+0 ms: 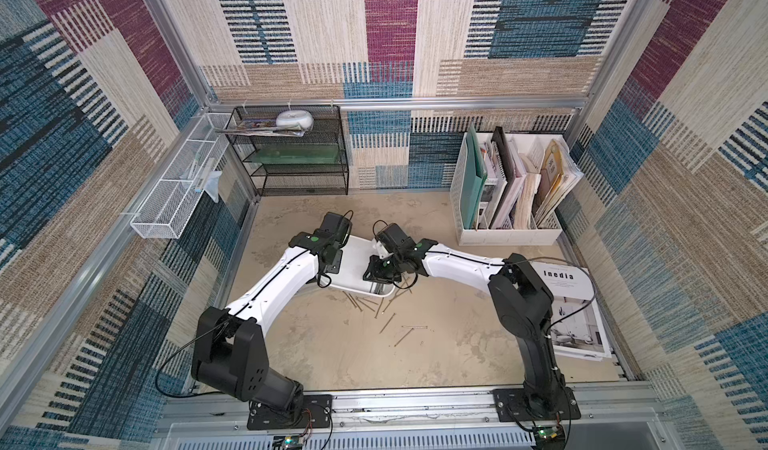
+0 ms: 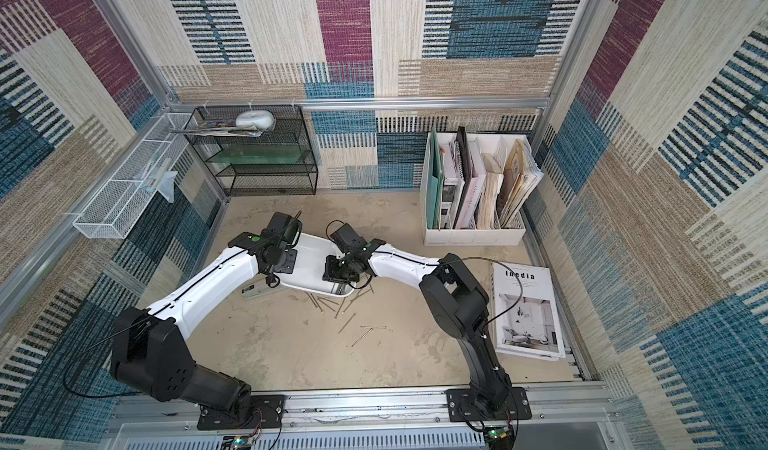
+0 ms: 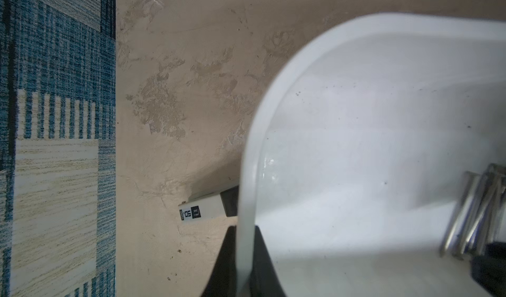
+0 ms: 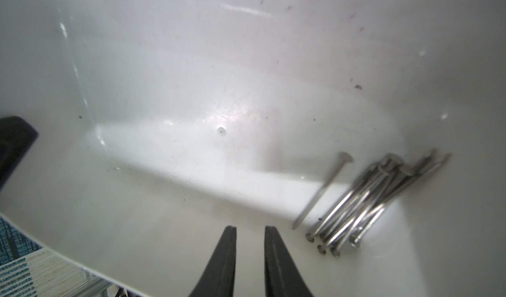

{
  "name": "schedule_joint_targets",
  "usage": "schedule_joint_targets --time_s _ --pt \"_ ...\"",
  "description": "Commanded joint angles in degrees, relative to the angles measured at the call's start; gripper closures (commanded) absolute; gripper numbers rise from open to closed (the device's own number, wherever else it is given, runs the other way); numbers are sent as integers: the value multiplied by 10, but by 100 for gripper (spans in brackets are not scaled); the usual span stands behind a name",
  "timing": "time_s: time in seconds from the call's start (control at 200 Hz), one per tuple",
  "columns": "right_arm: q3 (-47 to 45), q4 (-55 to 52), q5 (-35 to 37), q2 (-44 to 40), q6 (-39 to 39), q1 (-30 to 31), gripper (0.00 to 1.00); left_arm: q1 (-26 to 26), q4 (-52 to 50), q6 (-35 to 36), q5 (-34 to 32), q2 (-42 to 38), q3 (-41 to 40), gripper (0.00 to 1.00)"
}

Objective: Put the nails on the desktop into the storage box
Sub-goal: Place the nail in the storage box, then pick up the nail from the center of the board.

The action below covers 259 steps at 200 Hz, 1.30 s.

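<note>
My right pincer (image 4: 249,228) hangs inside the box (image 1: 353,261), its tips a narrow gap apart with nothing between them. It is beside a bundle of nails (image 4: 364,199) lying against the wall, and my left pincer (image 3: 245,235) is clamped on the box's rim. In a top view the loose nails (image 1: 376,307) on the counter (image 1: 332,352) lie just outside the near wall, about six o'clock from my right pincer and fanned at mixed angles, so I judge the free right arm should fetch them.

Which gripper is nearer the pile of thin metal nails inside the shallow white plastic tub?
Right. Right gripper hangs open inside the white tub beside the nail pile; left gripper clamps the tub's rim, farther off.
</note>
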Motion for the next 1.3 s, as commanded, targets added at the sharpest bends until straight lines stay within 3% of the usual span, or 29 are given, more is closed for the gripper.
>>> schedule_joint_targets --time_s 0.0,0.18,0.29,0.451,0.626,0.957,1.292 --pt "-14 -20 30 -51 -22 -4 71 0 -13 2 -12 3 2 100" --pt "-83 -59 82 -176 -39 -7 68 1 -13 4 -18 5 2 100" --pt "-146 -93 80 -224 -65 -11 70 1 -14 7 -24 5 3 100" --pt "-292 -96 106 -301 -104 12 71 5 -14 9 -24 8 6 100" --pt "-377 -71 117 -363 -197 28 66 10 -15 10 -15 14 10 100" --pt "-327 -120 109 -292 -384 46 58 13 -12 11 -12 13 8 100" --pt "-326 -113 134 -230 -437 59 57 16 -12 12 -9 14 8 100"
